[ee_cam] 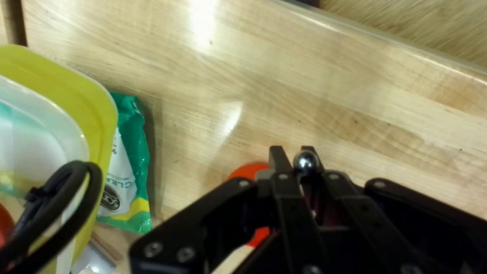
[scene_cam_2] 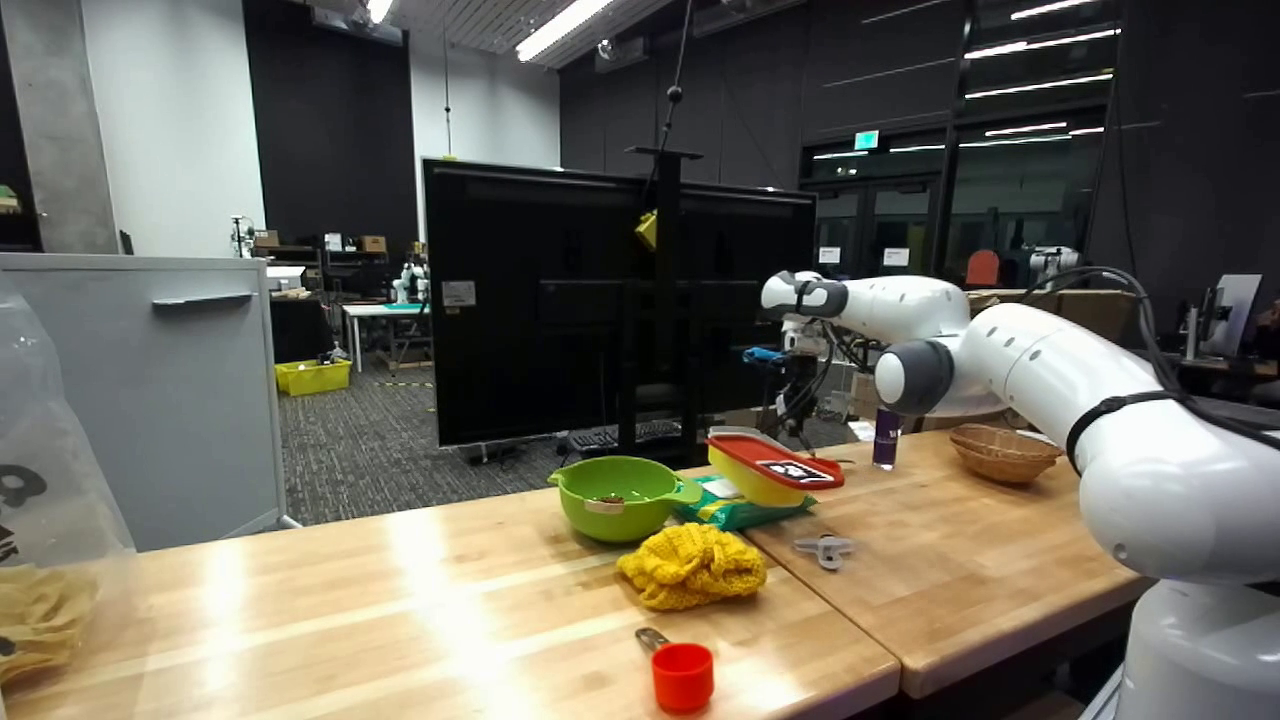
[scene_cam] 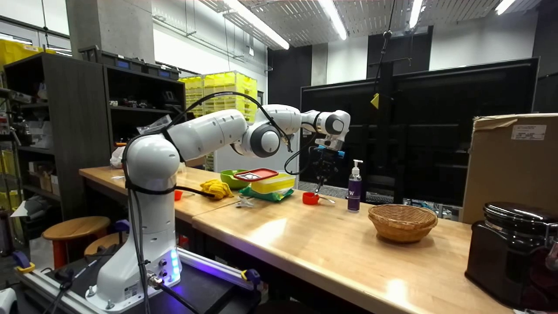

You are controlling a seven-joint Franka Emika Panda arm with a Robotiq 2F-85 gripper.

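Note:
My gripper (ee_cam: pixel 292 154) points down over the wooden table, its two black fingers shut on a shiny metal piece (ee_cam: pixel 306 163) with a rounded end. The rest of that piece is mostly hidden; in an exterior view a thin silvery bit shows under the gripper (scene_cam: pixel 321 179), by a red cup (scene_cam: pixel 310 199). A flat silver handle lies to the right of this cup. In the wrist view the red cup (ee_cam: pixel 249 170) sits behind the left finger, partly covered. Whether the metal piece touches the cup I cannot tell.
Near the gripper stand a purple pump bottle (scene_cam: pixel 354 194) and a yellow container (ee_cam: pixel 87 102) on a green packet (ee_cam: pixel 135 160). Also on the table: wicker basket (scene_cam: pixel 403 226), green bowl (scene_cam_2: pixel 620 505), yellow knitted cloth (scene_cam_2: pixel 692 567), grey clip (scene_cam_2: pixel 826 550), another red cup (scene_cam_2: pixel 683 678), dark canister (scene_cam: pixel 510 261).

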